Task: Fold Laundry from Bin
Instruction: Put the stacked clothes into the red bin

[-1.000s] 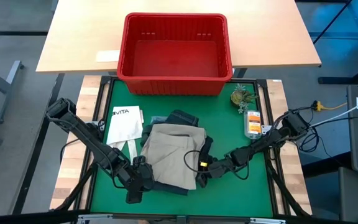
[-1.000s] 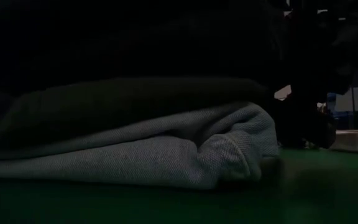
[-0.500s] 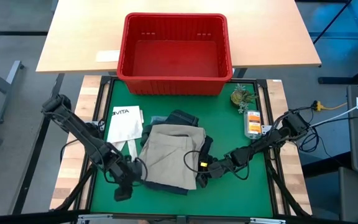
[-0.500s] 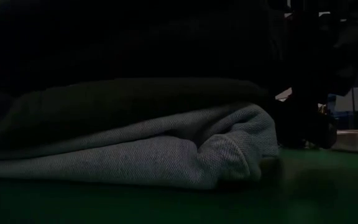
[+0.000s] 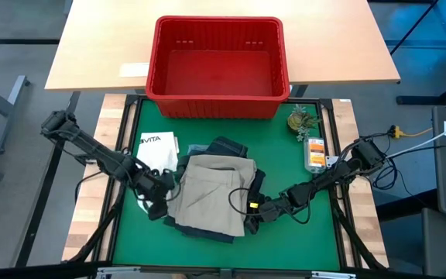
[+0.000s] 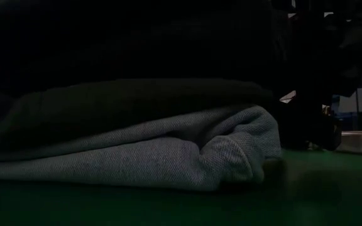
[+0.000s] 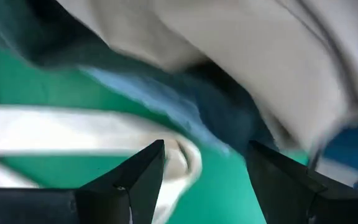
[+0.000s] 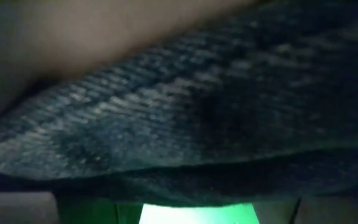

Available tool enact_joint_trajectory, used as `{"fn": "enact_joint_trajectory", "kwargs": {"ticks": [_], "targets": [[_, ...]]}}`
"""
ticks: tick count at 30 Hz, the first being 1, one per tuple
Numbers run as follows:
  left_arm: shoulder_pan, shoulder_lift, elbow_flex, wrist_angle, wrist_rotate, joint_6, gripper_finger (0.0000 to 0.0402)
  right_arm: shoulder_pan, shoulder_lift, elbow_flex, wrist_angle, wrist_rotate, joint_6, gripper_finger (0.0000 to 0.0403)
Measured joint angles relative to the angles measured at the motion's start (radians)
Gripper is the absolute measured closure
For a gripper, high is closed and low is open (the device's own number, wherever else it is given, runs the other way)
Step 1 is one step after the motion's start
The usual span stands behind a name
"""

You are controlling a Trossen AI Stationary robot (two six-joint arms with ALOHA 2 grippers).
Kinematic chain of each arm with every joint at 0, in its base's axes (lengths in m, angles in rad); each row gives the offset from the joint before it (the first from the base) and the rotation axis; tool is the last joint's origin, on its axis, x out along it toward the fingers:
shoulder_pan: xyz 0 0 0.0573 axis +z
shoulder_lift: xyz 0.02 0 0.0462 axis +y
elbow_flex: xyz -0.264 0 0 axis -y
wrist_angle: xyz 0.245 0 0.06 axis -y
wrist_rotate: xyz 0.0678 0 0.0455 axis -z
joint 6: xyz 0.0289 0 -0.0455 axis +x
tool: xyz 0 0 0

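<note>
The laundry (image 5: 211,194) lies stacked on the green tabletop (image 5: 285,240) before the empty red bin (image 5: 217,68), the left claw (image 5: 158,204) spread at its left edge, the right claw (image 5: 252,219) spread against its right.

folded grey denim garment (image 6: 168,157), green mat (image 6: 319,188)

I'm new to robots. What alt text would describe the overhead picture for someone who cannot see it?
Folded khaki garment tops a clothes pile on a green mat, left gripper and right gripper open at its sides. An empty red bin sits behind, white tote bag left.
</note>
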Motion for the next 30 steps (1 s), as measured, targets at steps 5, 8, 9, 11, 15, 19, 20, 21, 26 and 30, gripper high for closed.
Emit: {"fn": "enact_joint_trajectory", "kwargs": {"ticks": [5, 8, 9, 11, 15, 19, 20, 21, 26, 30], "targets": [[0.093, -0.084, -0.187, 0.202, 0.005, -0.001, 0.0182, 0.000, 0.000, 0.000, 0.000, 0.000, 0.000, 0.0167], [0.126, -0.101, -0.243, 0.210, 0.011, -0.018, 0.0182, 0.000, 0.000, 0.000, 0.000, 0.000, 0.000, 0.0167], [0.135, -0.101, -0.256, 0.217, 0.011, -0.024, 0.0182, 0.000, 0.000, 0.000, 0.000, 0.000, 0.000, 0.0167], [0.153, -0.101, -0.273, 0.218, -0.001, -0.031, 0.0182, 0.000, 0.000, 0.000, -0.001, 0.000, 0.000, 0.0167], [0.177, -0.100, -0.277, 0.222, -0.031, -0.034, 0.0182, 0.000, 0.000, 0.000, -0.001, 0.000, 0.000, 0.0167], [0.182, -0.100, -0.278, 0.230, -0.082, 0.001, 0.0182, 0.001, 0.000, 0.000, -0.001, 0.000, 0.001, 0.0167], [0.185, -0.097, -0.278, 0.230, -0.085, 0.001, 0.0182, 0.000, 0.000, 0.000, -0.001, -0.001, 0.001, 0.0167], [0.187, -0.091, -0.278, 0.230, -0.085, 0.000, 0.0182, 0.001, 0.000, 0.000, -0.001, -0.001, 0.001, 0.0167], [0.194, -0.048, -0.279, 0.265, -0.109, -0.009, 0.0182, 0.001, 0.000, 0.000, -0.001, 0.000, 0.001, 0.0167], [0.206, 0.015, -0.279, 0.349, -0.110, -0.008, 0.0182, 0.001, 0.000, 0.000, -0.001, 0.018, 0.001, 0.0167]]}}
